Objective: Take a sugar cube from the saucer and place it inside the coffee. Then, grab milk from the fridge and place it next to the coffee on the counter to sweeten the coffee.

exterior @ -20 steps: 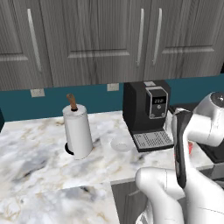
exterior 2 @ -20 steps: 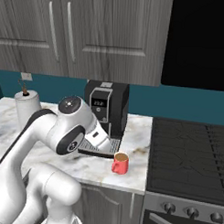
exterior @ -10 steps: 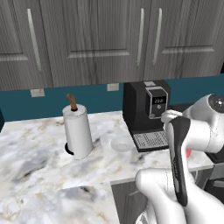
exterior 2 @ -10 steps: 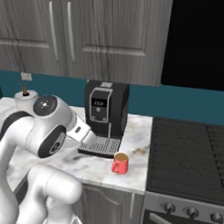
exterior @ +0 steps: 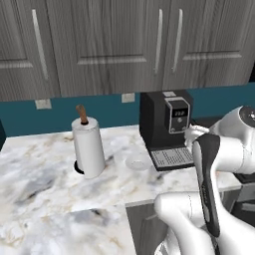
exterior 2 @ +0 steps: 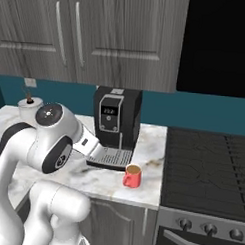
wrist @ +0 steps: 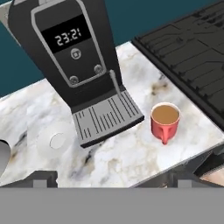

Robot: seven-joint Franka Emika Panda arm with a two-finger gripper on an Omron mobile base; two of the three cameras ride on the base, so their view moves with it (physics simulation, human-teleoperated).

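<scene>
The coffee machine (wrist: 74,57) shows "23:21" on its display. The coffee (wrist: 165,121) stands on the counter (wrist: 131,153) just right of the machine's drip tray, the saucer (wrist: 56,140) left of it. The gripper (wrist: 111,178) hangs above them, jaws spread wide, holding nothing. A paper towel roll (exterior: 88,149) stands farther left

— Anything I can read from up here?

— Just one thing. My hand view shows the coffee machine (wrist: 70,57), and its small dark display (wrist: 69,37), near 11 o'clock in that view, reads "23:21" in pale digits.

— And on the cup or the counter?

— I make out no lettering there. In my base views the same display (exterior 2: 109,110) is lit, but the characters are too small for me to read.
</scene>
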